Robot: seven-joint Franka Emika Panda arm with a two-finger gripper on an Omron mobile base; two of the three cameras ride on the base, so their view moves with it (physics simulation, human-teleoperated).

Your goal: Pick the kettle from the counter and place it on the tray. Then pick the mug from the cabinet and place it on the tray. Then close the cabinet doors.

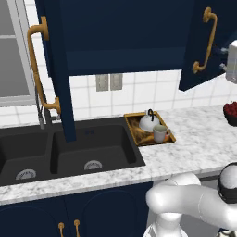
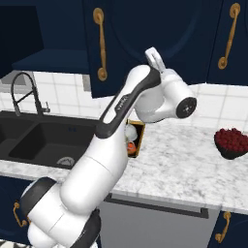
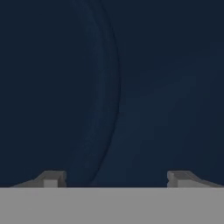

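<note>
Kitchen counter [image 1: 203, 134] of white-grey stone runs along a tiled wall, with big dark blue cupboards above it.

Up at the cabinet [image 1: 120, 37], the gripper [image 3: 116, 178] faces a dark blue door panel with a curved groove in it. Its two fingertips [image 3: 51, 178] stand wide apart and nothing is between them. The hand looks very near the panel, but I cannot tell if it touches.

Out from the hand, the right door [image 1: 206, 41] and the left door [image 1: 58, 69] of the cabinet both hang open, each with a long brass handle [image 1: 40, 69].

Below the cabinet, the tray [image 1: 132, 121] sits on the counter just beside the black sink [image 1: 69, 150]. The kettle [image 1: 149, 121] is on the tray. The mug [image 1: 160, 134] is on the tray too, close in front of the kettle. So I think only the doors are left to do.

To shut a door well, the hand should press flat on the panel and push slowly, following the swing of the door. It should push far from the hinge, so the door turns easily. It should keep clear of the brass handle, so the fingers do not catch. Then it does the other door the same way.

A bowl of red fruit [image 2: 232, 140] sits far along the counter from the tray, out of the way.
</note>
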